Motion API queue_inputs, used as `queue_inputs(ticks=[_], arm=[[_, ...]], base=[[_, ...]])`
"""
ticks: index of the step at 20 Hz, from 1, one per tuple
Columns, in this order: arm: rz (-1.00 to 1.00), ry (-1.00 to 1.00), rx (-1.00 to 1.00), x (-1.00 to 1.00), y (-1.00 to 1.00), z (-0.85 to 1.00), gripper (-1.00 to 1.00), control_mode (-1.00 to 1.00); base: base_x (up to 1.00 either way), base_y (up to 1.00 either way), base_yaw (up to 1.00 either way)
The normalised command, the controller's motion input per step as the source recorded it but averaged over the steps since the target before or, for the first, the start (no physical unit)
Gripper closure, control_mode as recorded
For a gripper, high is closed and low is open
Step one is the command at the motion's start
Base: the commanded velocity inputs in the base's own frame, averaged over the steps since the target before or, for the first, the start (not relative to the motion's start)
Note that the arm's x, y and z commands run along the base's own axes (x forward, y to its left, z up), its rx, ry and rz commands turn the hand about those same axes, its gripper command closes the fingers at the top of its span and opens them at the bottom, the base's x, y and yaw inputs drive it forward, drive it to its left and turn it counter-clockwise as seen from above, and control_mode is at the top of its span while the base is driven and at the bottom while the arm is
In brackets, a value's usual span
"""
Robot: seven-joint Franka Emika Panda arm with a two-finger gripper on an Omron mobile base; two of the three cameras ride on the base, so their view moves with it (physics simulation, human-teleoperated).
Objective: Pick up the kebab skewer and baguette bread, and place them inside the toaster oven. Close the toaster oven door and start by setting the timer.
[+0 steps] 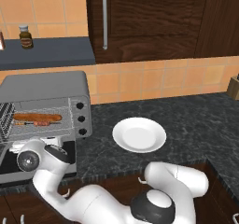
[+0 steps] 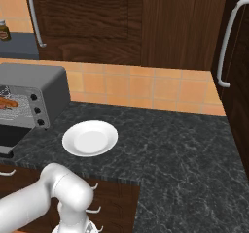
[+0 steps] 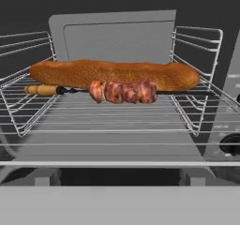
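Note:
The toaster oven (image 1: pixel 56 85) stands at the counter's left with its door (image 1: pixel 70 154) folded down. On its wire rack (image 3: pixel 112 114) lies the baguette bread (image 3: pixel 115 74), and the kebab skewer (image 3: pixel 119 92) rests just in front of it, alongside. Both also show as the baguette (image 1: pixel 37 117) and skewer (image 1: pixel 39 123) in the left base view. My gripper (image 1: pixel 46 148) hovers low over the lowered door, facing the oven's opening from outside, jaws wide apart and nothing between them. Three black knobs (image 1: pixel 81 119) sit on the oven's right side.
An empty white plate (image 1: pixel 139 134) sits on the dark counter (image 1: pixel 196 120) right of the oven. A brown jar (image 1: pixel 25 36) stands on a shelf above the oven. Dark wood cabinets (image 1: pixel 149 17) hang over the tiled wall. A box corner (image 1: pixel 233 87) pokes in at far right.

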Motion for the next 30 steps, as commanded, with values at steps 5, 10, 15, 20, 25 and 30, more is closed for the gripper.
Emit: queue_inputs(ticks=[5,10,15,20,25,30], arm=[[0.00,0.00,0.00,-0.17,0.00,0.03,-1.00,-1.00],[0.00,0.00,0.00,0.06,0.00,0.21,-1.00,-1.00],[0.00,0.00,0.00,0.12,0.00,0.01,-1.00,-1.00],[0.00,0.00,0.00,0.00,0.02,0.00,-1.00,-1.00],[0.00,0.00,0.00,0.03,0.02,-0.05,-1.00,-1.00],[0.00,0.00,0.00,0.09,0.01,-0.13,-1.00,-1.00]], base=[[0.00,0.00,0.00],[0.00,0.00,0.00],[0.00,0.00,0.00],[0.00,0.00,0.00],[0.00,0.00,0.00],[0.00,0.00,0.00]])
